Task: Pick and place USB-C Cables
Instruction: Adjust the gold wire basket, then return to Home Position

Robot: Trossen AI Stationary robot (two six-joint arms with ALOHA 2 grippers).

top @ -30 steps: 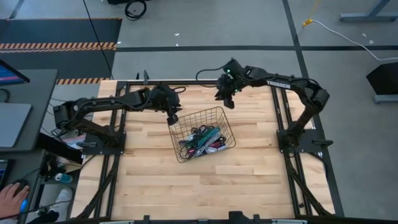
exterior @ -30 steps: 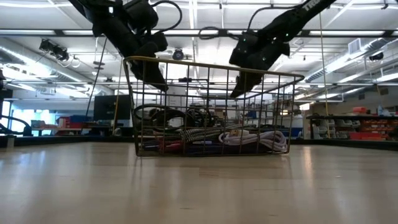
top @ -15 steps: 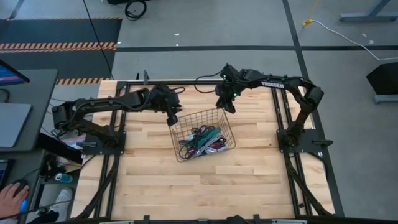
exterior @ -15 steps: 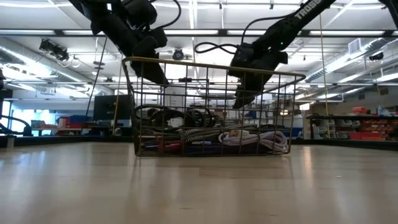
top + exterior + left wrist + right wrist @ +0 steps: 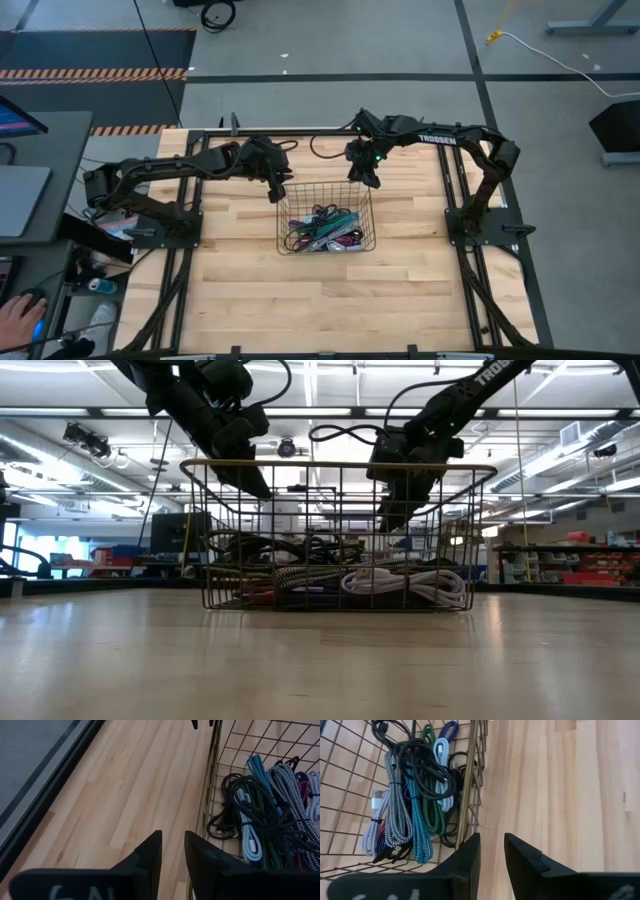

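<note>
Wire basket [image 5: 327, 187] sat mid-table with the cables [image 5: 322, 229] piled inside. Left gripper [image 5: 281, 190] and right gripper [image 5: 367, 180] each stood at a far corner of the rim, jaws slightly apart, not gripping the wire, though contact was unclear

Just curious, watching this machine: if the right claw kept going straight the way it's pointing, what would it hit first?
Probably the basket's top rim. In the wrist view the right gripper lines up with that wire edge, the cables just inside it. Depth is unclear, so it could slip past onto the table.
</note>
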